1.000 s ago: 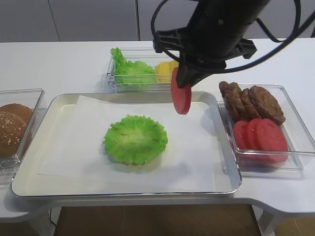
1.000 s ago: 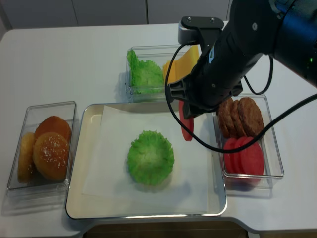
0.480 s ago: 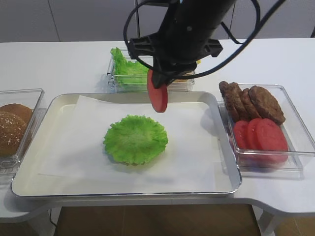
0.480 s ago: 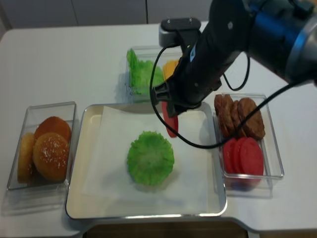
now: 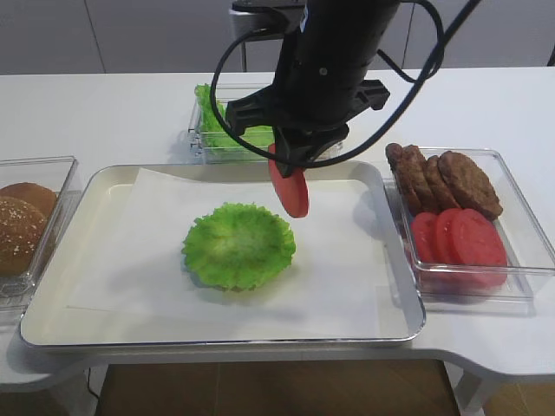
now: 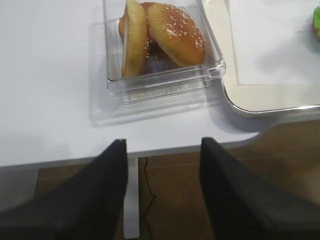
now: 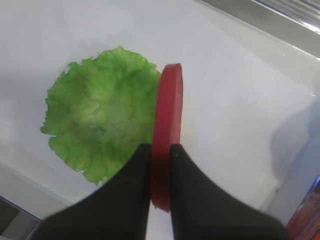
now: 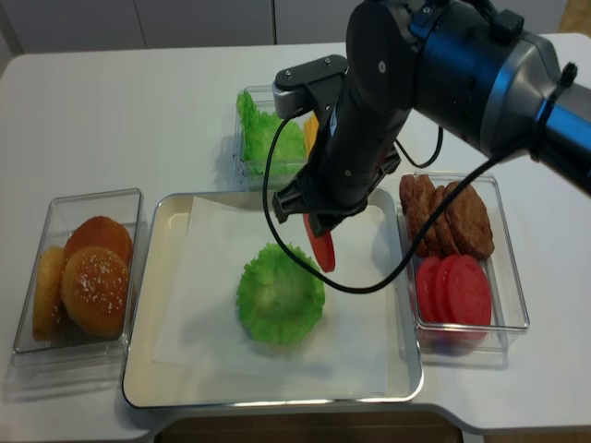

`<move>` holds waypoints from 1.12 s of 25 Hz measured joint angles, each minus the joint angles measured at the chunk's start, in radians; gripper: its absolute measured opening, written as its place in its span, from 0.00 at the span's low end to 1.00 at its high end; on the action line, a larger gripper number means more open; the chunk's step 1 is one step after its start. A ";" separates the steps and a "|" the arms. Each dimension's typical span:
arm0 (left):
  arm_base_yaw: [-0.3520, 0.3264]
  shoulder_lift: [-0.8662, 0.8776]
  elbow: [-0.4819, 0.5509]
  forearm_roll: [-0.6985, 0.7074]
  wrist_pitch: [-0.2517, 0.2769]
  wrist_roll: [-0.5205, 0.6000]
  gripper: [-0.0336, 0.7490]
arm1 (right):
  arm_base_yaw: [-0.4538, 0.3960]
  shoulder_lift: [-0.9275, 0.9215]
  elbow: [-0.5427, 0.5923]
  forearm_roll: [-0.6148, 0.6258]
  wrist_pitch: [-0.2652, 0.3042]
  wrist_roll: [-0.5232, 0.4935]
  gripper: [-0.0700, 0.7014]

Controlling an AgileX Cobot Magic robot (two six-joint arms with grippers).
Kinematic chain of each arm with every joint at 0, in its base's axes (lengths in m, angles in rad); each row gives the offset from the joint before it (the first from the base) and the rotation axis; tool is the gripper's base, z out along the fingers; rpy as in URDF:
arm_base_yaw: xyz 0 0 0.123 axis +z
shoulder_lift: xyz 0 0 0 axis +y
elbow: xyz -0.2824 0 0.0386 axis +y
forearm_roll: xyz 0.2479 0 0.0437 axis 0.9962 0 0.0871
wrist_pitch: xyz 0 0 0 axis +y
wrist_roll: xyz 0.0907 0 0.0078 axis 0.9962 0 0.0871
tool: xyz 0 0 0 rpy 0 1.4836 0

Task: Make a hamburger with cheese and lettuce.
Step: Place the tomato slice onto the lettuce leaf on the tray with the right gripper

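Note:
The hamburger (image 5: 238, 245) is a low round stack topped with frilly green lettuce, on white paper in the middle of the tray (image 5: 52, 295). It also shows in the realsense view (image 8: 280, 293) and the right wrist view (image 7: 100, 125). My right gripper (image 7: 160, 147) is shut on a red tomato slice (image 7: 169, 115) held on edge in the air, just right of and behind the stack (image 5: 290, 186). Spare lettuce (image 5: 217, 117) fills a clear box at the back. The cheese (image 8: 311, 132) beside it is mostly hidden by the arm. My left gripper (image 6: 163, 142) is open and empty over the table's front left edge.
A clear box of seeded buns (image 5: 22, 221) stands left of the tray. A clear box at the right holds brown patties (image 5: 447, 178) and tomato slices (image 5: 460, 238). The right arm (image 8: 388, 101) hangs over the tray's back half.
My right gripper has carried the tomato slice left from the tray's back right and then a little down, nearer the lettuce-topped stack. Nothing else has moved.

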 joint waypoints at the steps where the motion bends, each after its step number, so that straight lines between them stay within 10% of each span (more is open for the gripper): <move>1: 0.000 0.000 0.000 0.000 0.000 0.000 0.49 | 0.000 0.000 -0.001 -0.002 0.002 0.000 0.21; 28: 0.000 0.000 0.000 0.000 0.000 0.000 0.49 | 0.000 0.055 -0.002 0.014 -0.027 0.031 0.21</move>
